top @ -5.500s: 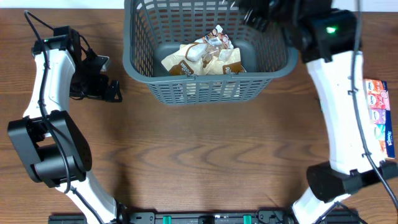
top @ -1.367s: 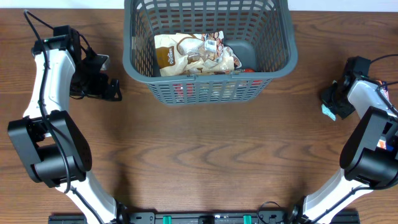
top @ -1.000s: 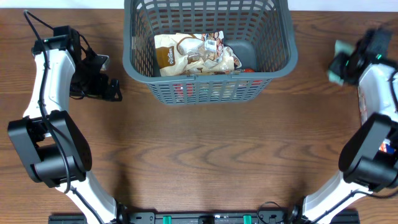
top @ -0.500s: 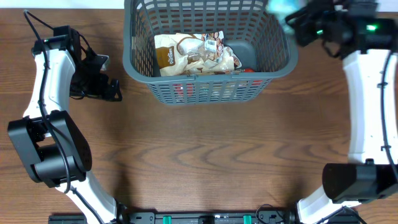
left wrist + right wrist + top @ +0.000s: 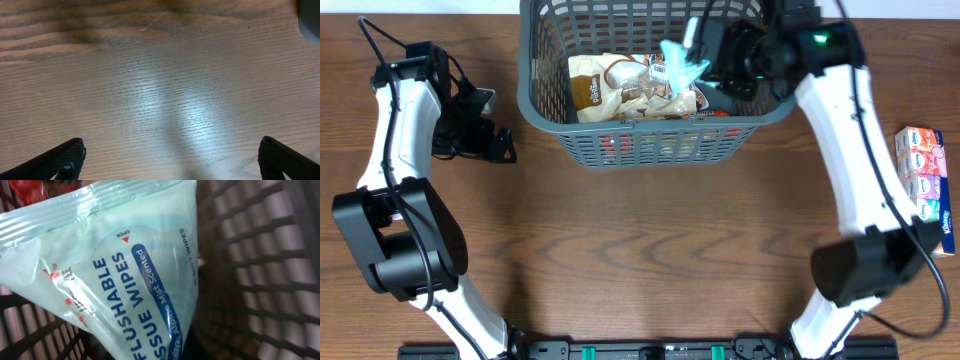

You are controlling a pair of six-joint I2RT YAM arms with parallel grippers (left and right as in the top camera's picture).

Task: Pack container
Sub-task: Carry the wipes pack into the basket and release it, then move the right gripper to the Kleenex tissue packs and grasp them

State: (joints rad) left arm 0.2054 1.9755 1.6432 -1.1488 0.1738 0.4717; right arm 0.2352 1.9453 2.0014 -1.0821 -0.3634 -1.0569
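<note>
Teal wipes pack (image 5: 682,62) pinched tight in right claw (image 5: 710,57), hanging over grey basket (image 5: 650,142) at far middle of worktop (image 5: 650,250) | left claw (image 5: 492,125) spread wide, empty | advice: lower it beside brown packets (image 5: 620,88) before letting go

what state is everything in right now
container, upright, partly filled
brown packets, lying inside the container
wipes packet, held over the container's inside, not yet released
right gripper, shut on the wipes packet
left gripper, open, empty, over bare table
tissue pack, lying on the table outside the container
</note>
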